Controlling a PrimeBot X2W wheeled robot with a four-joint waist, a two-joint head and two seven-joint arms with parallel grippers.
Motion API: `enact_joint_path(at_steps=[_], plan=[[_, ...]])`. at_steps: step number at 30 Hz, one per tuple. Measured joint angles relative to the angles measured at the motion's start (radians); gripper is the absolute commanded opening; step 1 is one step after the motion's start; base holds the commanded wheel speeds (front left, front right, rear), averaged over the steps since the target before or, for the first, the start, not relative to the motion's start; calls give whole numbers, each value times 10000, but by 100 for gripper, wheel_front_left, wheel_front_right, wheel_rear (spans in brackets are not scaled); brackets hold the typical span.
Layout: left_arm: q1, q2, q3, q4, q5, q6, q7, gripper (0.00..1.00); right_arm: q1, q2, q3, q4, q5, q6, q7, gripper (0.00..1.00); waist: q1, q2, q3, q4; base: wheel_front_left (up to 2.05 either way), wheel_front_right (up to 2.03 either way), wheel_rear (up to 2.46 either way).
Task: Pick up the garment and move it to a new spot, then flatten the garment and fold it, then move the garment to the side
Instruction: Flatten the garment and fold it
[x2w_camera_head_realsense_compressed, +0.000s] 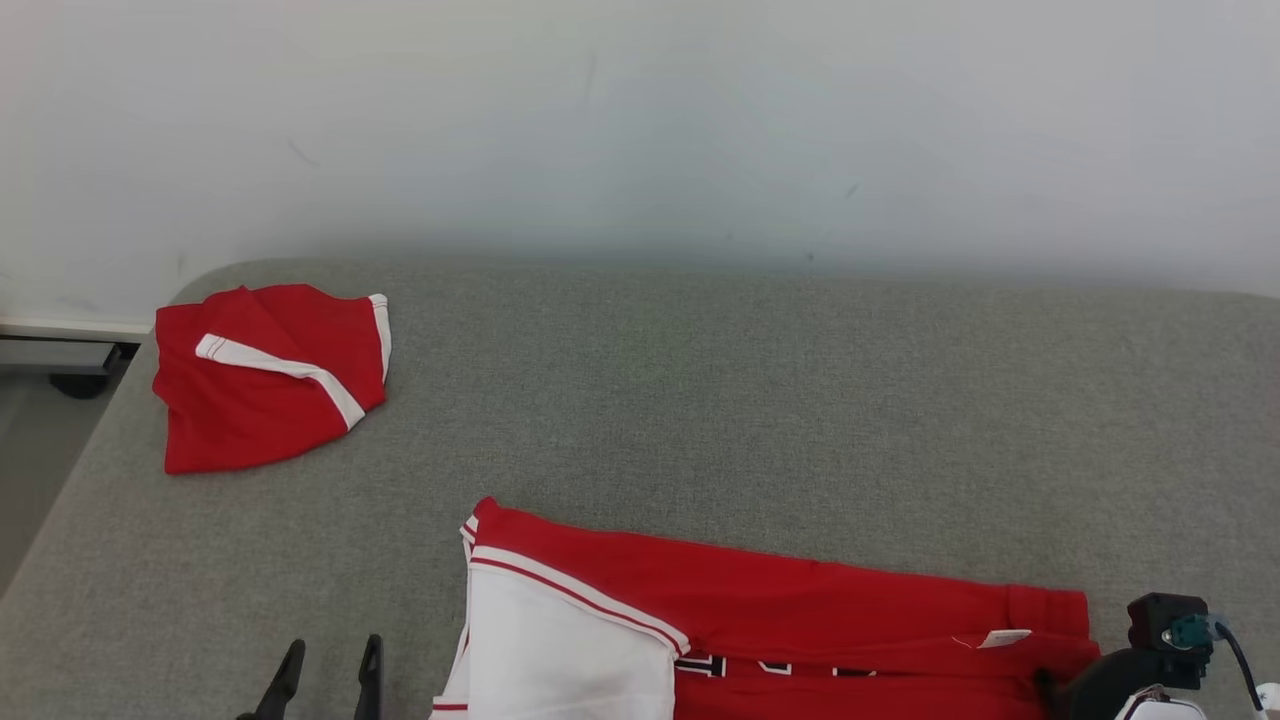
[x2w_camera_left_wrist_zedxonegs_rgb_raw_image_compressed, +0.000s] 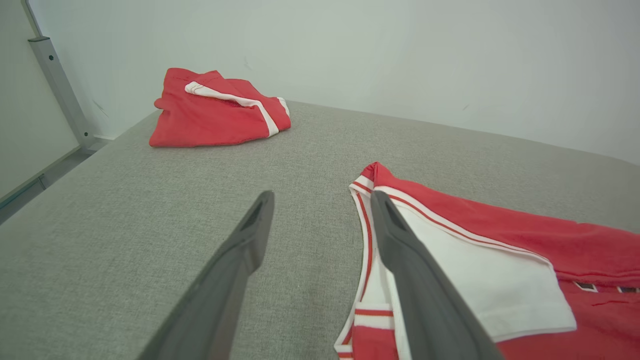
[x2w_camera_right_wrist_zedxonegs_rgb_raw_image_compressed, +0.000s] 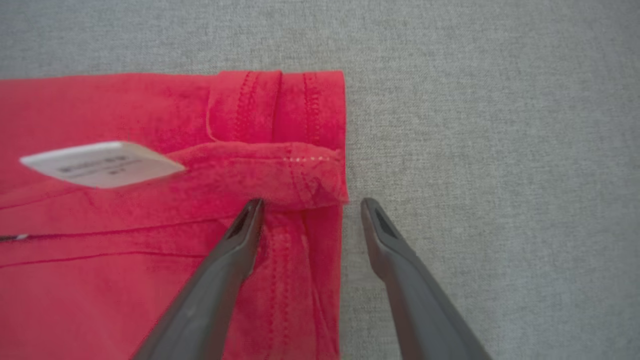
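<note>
A red garment with a white panel and white-red stripes lies spread along the near edge of the grey surface. In the left wrist view the garment lies to the right of my open left gripper, whose right finger overlaps its white edge. My left gripper stands just left of the garment in the head view. My right gripper is open over the garment's hem corner, one finger above the red cloth and the other above bare surface. A white tag lies on the cloth.
A second red garment with white stripes lies folded at the far left of the grey padded surface. A white wall rises behind it. The surface's left edge drops to a metal frame. The right arm's wrist sits at the lower right.
</note>
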Motion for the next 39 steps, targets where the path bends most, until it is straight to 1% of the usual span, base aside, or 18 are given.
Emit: enact_joint_path(at_steps=[6, 15, 16, 17, 18, 19, 20, 21, 22, 23, 24, 25, 30, 35, 39], plan=[[-118, 8, 29, 23, -2, -27, 35, 100, -35, 50, -102, 230, -15, -42, 71, 100, 1, 0, 70, 63, 0, 0, 0], [-118, 12, 19, 21, -2, -27, 36, 100, -252, 439, -313, 564, 236, -56, 213, 100, 0, 0, 150, 97, 0, 0, 0], [-119, 12, 15, 21, -2, -27, 36, 100, -263, 466, -364, 619, 307, -56, 259, 96, 0, 0, 158, 103, 0, 0, 0], [-120, 12, 8, 19, -2, -27, 36, 100, -266, 477, -401, 658, 362, -56, 286, 76, 0, -1, 166, 109, 0, 0, 0], [-120, 12, 2, 19, -2, -27, 36, 100, -267, 508, -443, 690, 412, -56, 349, 54, 0, 0, 172, 116, 0, 0, 0], [-121, 10, -2, 19, -2, -29, 38, 100, -271, 539, -470, 715, 460, -54, 351, 44, 0, -1, 179, 122, 0, 0, 0], [-122, 10, -6, 19, -2, -29, 38, 100, -276, 568, -474, 732, 458, -54, 353, 44, 0, 0, 185, 129, 0, 0, 0], [-122, 12, -6, 19, -2, -29, 40, 100, -303, 589, -495, 763, 462, -54, 416, 40, 0, 0, 191, 135, 0, 0, 0], [-122, 12, -8, 17, -2, -29, 40, 100, -364, 616, -499, 802, 466, -54, 476, 29, 0, -1, 197, 140, 0, 0, 0], [-122, 12, -8, 15, -2, -29, 54, 100, -414, 640, -499, 846, 476, -54, 523, 24, 0, 0, 203, 145, 0, 0, 0], [-122, 12, -8, 15, -2, -29, 54, 100, -414, 640, -499, 846, 476, -54, 523, 15, 0, 0, 203, 145, 0, 0, 0], [-122, 12, -8, 15, -2, -29, 56, 100, -418, 654, -500, 874, 489, -54, 523, 0, 0, 0, 208, 148, 0, 0, 0], [-125, 10, -19, 13, 0, -29, 94, 100, -453, 667, -537, 955, 502, -52, 589, 0, 0, -1, 228, 159, 0, 0, 0], [-126, 6, -35, 15, -2, -27, 111, 100, -599, 698, -855, 951, 671, -40, 642, 0, 0, -1, 220, 144, 0, 0, 0], [-121, 12, -36, 8, -2, -27, 127, 100, -888, 428, -1323, 988, 725, -42, 673, 0, 0, 0, 206, 91, 0, 0, 0]])
